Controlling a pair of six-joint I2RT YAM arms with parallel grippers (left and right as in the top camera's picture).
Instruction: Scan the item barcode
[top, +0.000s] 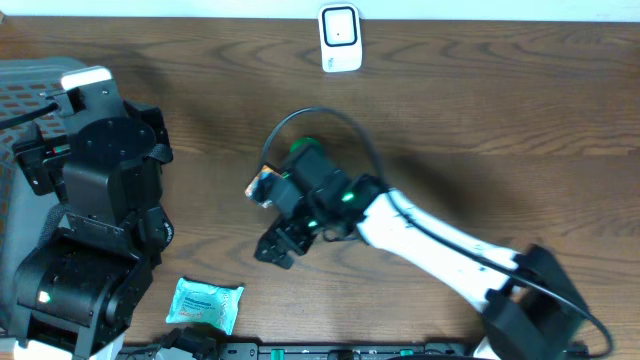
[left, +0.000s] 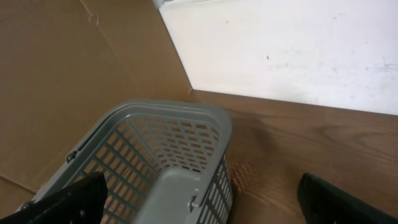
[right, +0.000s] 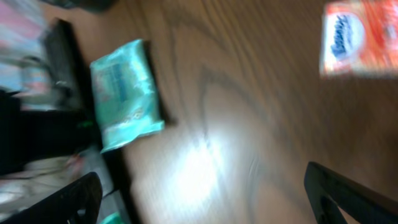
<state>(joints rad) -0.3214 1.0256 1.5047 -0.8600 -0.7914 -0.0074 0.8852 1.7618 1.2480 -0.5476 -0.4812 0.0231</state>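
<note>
An orange-and-white packet (top: 262, 187) lies on the wooden table, close beside my right arm's wrist; the right wrist view shows it blurred at the top right (right: 360, 37). A teal packet (top: 205, 303) lies near the front edge, and in the right wrist view it is at the upper left (right: 124, 93). My right gripper (top: 281, 243) hangs over bare wood between the two packets, open, with only table between its fingers (right: 348, 199). The white scanner (top: 340, 38) stands at the table's far edge. My left gripper (left: 199, 205) is open over the grey basket (left: 124, 134).
The grey slatted basket (top: 20, 85) sits at the far left under the left arm (top: 100, 200). Brown cardboard (left: 56, 74) and a white wall (left: 286, 43) stand behind it. A black cable (top: 320, 115) loops over the right wrist. Dark equipment lines the front edge (top: 300, 352).
</note>
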